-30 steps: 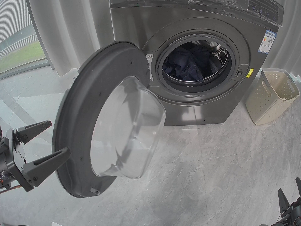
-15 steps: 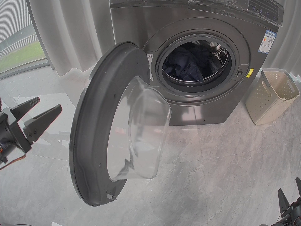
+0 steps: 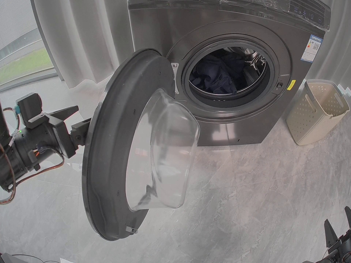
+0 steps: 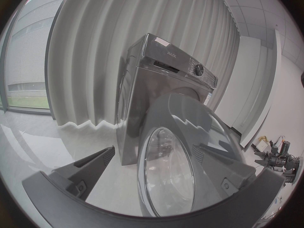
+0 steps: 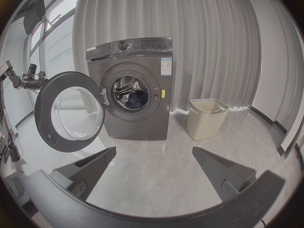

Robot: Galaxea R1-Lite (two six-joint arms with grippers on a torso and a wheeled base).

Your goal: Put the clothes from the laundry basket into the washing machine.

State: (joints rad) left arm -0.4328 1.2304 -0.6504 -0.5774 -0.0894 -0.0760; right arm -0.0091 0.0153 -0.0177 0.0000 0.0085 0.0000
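Observation:
The grey washing machine (image 3: 226, 19) stands with its round door (image 3: 109, 147) swung out to the left. Dark blue clothes (image 3: 215, 75) lie inside the drum. The beige laundry basket (image 3: 318, 108) stands on the floor at the machine's right side, and no clothes show in it. My left gripper (image 3: 78, 119) is open behind the door's outer rim, one finger against it. In the left wrist view the door (image 4: 177, 149) sits between the fingers of the left gripper (image 4: 153, 149). My right gripper (image 3: 338, 225) hangs open and empty low at the right.
White curtains (image 3: 84, 30) hang behind the machine and a window (image 3: 18, 37) is at the far left. Grey tiled floor (image 3: 256, 201) stretches open in front of the machine. The right wrist view takes in the machine (image 5: 136, 89), the basket (image 5: 205, 117) and the right gripper (image 5: 153, 149).
The door has swung partway toward the machine. My left gripper moved down and across toward the door, turned, and came up against the door's outer rim. The right gripper stayed put.

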